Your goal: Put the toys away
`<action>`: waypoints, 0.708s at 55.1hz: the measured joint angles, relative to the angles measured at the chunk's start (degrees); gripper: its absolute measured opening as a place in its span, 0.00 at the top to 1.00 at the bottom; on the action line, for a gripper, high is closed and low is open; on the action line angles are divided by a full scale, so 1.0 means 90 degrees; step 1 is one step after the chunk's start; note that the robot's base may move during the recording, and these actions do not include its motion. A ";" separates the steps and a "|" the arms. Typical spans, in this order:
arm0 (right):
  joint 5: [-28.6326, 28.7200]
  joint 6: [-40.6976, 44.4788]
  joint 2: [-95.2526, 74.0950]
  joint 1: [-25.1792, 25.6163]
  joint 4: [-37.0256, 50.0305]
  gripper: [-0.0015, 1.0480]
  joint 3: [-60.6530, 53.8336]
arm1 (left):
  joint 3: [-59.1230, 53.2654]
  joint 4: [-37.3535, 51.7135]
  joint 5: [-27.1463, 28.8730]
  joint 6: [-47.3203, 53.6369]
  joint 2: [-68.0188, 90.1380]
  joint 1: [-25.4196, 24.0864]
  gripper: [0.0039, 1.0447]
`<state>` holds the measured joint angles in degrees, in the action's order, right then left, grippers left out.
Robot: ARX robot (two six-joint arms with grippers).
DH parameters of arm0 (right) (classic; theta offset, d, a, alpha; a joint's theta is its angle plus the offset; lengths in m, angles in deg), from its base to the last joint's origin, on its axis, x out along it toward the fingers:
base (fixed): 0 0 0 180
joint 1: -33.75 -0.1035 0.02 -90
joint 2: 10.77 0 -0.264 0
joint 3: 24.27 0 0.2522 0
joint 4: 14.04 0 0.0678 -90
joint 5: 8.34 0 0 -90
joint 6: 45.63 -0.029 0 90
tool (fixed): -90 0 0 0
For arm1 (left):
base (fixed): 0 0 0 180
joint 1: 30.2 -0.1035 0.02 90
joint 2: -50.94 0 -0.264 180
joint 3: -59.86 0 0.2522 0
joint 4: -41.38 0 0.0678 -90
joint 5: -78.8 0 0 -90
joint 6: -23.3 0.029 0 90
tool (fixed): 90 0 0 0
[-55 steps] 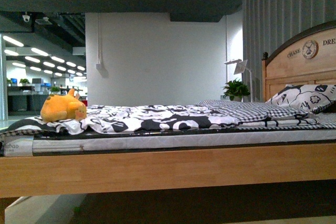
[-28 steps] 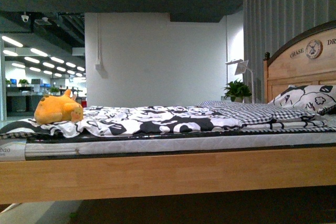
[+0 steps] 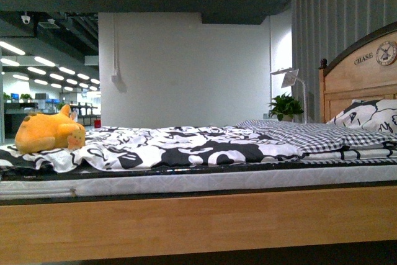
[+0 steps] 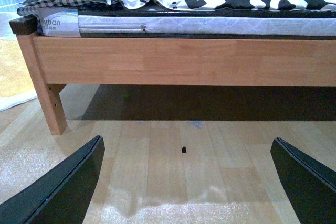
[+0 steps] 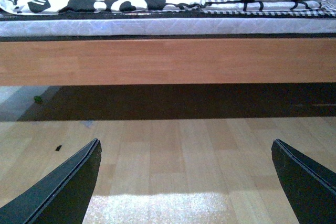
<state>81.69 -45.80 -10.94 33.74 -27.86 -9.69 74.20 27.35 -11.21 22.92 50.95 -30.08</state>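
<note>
Bed: the long light-wood bed frame (image 3: 205,221) fills more of my front view than a second ago, and its arched wooden headboard (image 3: 363,76) has slid towards the right edge. I read this as my base rolling closer.
Quilt: the rumpled black-and-white patterned quilt (image 3: 186,147) lies over the mattress just as before.
Toy: the soft orange-yellow plush animal (image 3: 46,136) rests on the quilt at the foot end. It now looks larger and sits further left in my front view, and nothing is touching it.
Left gripper: my left gripper (image 4: 187,139) hangs low over the pale wooden floor (image 4: 173,182), fingers spread wide and empty.
Right gripper: my right gripper (image 5: 185,140) is likewise spread and empty, facing the bed's side rail.
Meaning: only the approach has advanced. The toy is well apart from both grippers, and I judge my left arm is the nearer one to lift it.
</note>
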 joint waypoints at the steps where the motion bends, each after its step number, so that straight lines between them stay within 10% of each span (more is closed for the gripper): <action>1: -0.0002 0.0000 0.0000 0.0000 0.0000 0.06 0.0000 | 0.0000 0.0000 0.0000 0.0000 0.0000 0.0000 0.06; 39: 0.0000 0.0002 0.0000 0.0000 -0.0002 0.06 0.0000 | 0.0000 0.0000 0.0000 0.0000 0.0000 0.0000 0.06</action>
<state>81.69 -45.78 -10.94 33.74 -27.88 -9.69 74.20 27.35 -11.21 22.92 50.95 -30.08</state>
